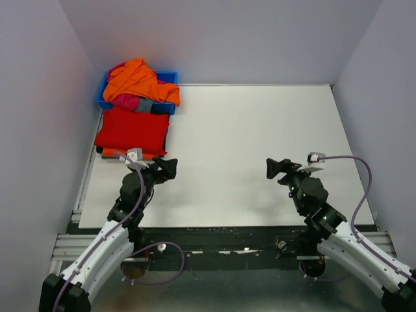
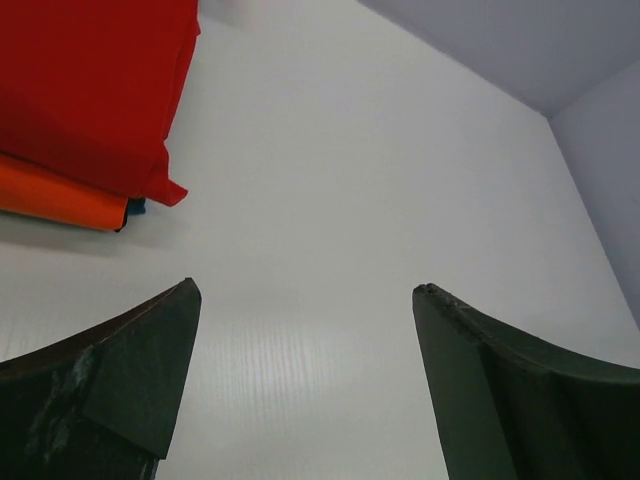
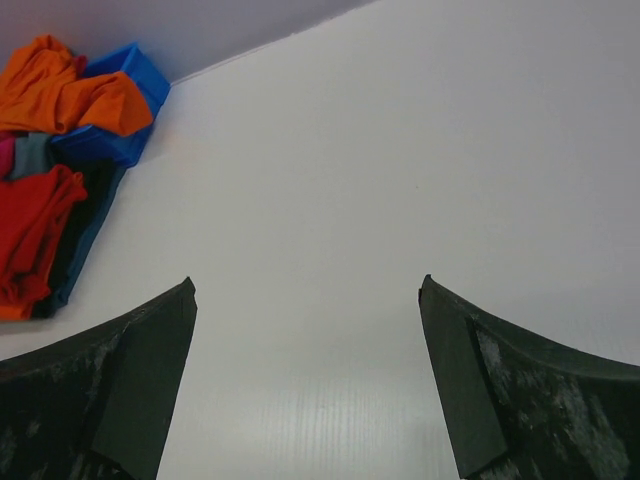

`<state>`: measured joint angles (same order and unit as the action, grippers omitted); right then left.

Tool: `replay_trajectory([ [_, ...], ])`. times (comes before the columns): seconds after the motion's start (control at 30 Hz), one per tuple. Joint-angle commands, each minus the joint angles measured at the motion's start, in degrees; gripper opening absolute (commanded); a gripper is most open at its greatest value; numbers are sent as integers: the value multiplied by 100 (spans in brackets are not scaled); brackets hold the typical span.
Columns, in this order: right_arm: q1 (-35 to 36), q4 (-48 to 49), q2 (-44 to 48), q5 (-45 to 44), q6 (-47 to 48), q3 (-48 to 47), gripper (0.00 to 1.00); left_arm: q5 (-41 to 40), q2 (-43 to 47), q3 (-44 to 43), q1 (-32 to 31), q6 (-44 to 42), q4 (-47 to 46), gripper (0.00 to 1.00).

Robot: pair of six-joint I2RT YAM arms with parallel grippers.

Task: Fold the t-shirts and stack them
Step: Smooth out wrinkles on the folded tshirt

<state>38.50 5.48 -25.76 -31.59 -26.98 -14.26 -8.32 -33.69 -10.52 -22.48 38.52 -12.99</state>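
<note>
Both my tools are released. My left gripper (image 1: pixel 167 168) and my right gripper (image 1: pixel 273 168) hover with jaws spread wide and nothing between them, over the smooth white table (image 1: pixel 260 123). Just ahead and to the left of my left gripper lies the bright red folded cloth t-shirt (image 1: pixel 132 130). It is a flat, smooth rectangle, and its longer side seems to run crosswise to my reach. It rests on a folded orange t-shirt (image 2: pixel 60 200). Beyond that stack, a crumpled orange t-shirt (image 1: pixel 136 79) heaps over a magenta-pink t-shirt (image 1: pixel 127 101) and a grey t-shirt (image 1: pixel 145 105) in a blue plastic bin (image 1: pixel 169 77). That bunched heap shows no clear axis.
</note>
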Motion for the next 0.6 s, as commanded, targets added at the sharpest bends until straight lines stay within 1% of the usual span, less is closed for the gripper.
replay_trajectory([
  [0.0,0,32,-157,-365,-35,-6,100,435,433,226,-11,-179,-572,99],
  [0.13,0,33,-324,-268,-53,-68,100,752,355,305,-11,-126,-880,99],
  [0.27,0,50,-491,-242,-88,-112,100,823,48,235,-11,-91,-1003,99],
  [0.33,0,50,-570,-189,-97,-138,100,1068,-111,183,-11,-108,-1065,99],
  [0.43,0,50,-667,-224,-123,-173,100,1069,-295,165,-11,-100,-1117,99],
  [0.57,0,15,-720,4,-53,-226,100,1236,-401,147,-20,-143,-1205,99],
])
